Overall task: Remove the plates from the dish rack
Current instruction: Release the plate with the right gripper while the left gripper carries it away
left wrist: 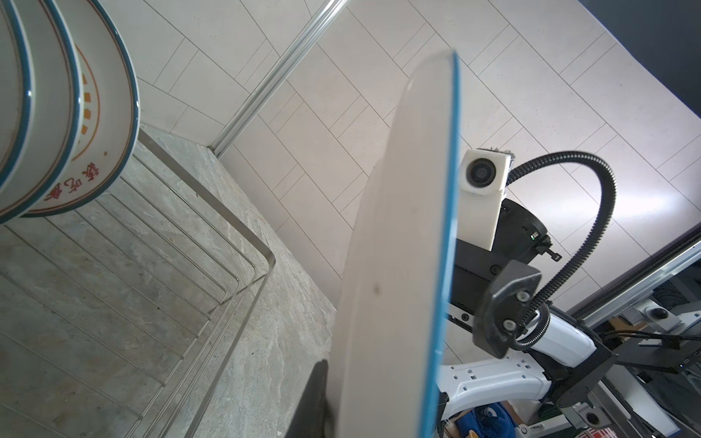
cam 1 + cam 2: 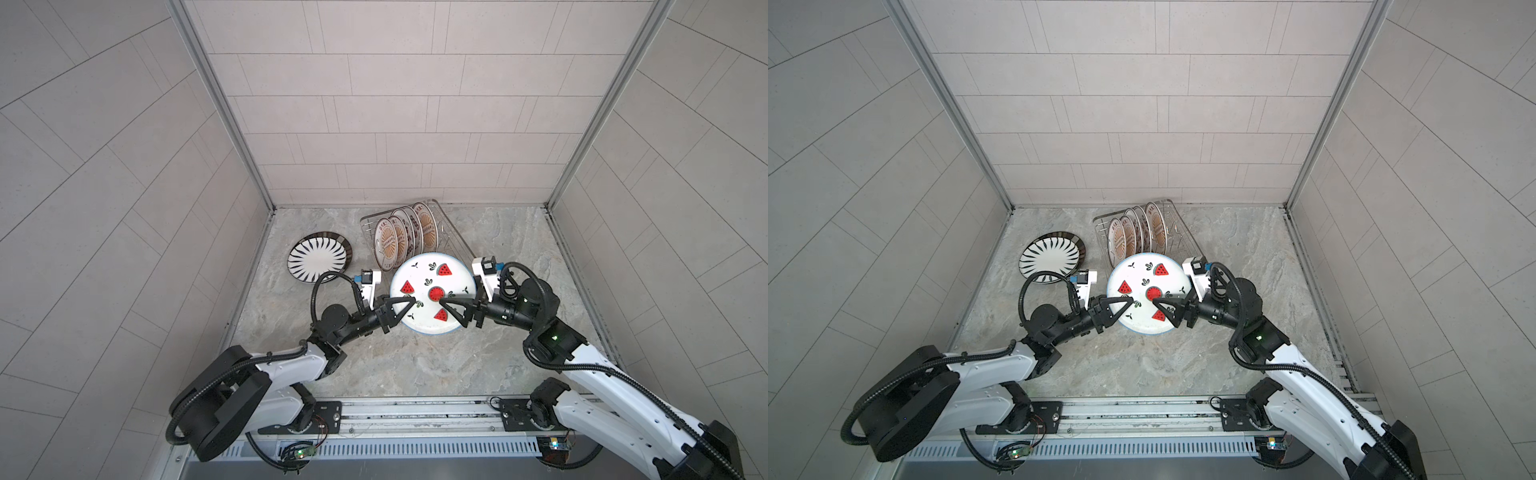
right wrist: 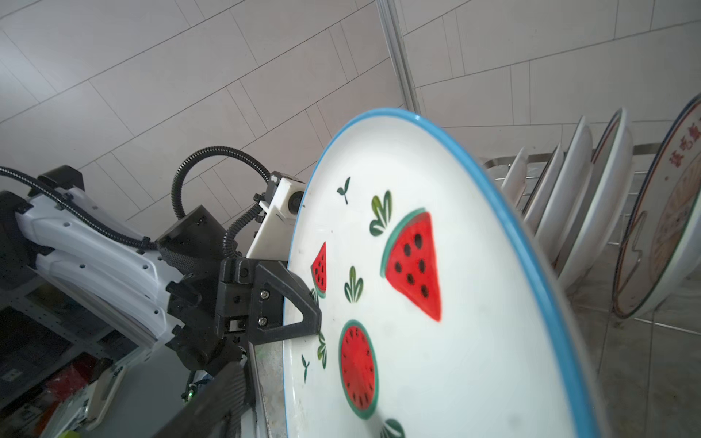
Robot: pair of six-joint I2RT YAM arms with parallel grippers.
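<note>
A white plate with red watermelon slices and a blue rim (image 2: 428,274) (image 2: 1167,282) (image 3: 455,341) hangs tilted above the table, in front of the dish rack (image 2: 457,232) (image 2: 1185,228) (image 1: 271,256). My left gripper (image 2: 414,300) (image 2: 1131,300) is shut on its left rim, with one finger (image 3: 299,307) on the face and one (image 1: 316,402) on the underside. My right gripper (image 2: 441,300) (image 2: 1154,301) straddles the right rim, open; its finger (image 3: 216,398) stands off the face. Several orange-patterned plates (image 2: 390,243) (image 2: 1125,241) (image 1: 102,125) stand upright in the rack.
A black-striped plate (image 2: 318,257) (image 2: 1050,255) lies flat on another one on the marble table, left of the rack. Tiled walls close in the back and both sides. A metal rail (image 2: 415,411) carrying both arm bases runs along the front edge.
</note>
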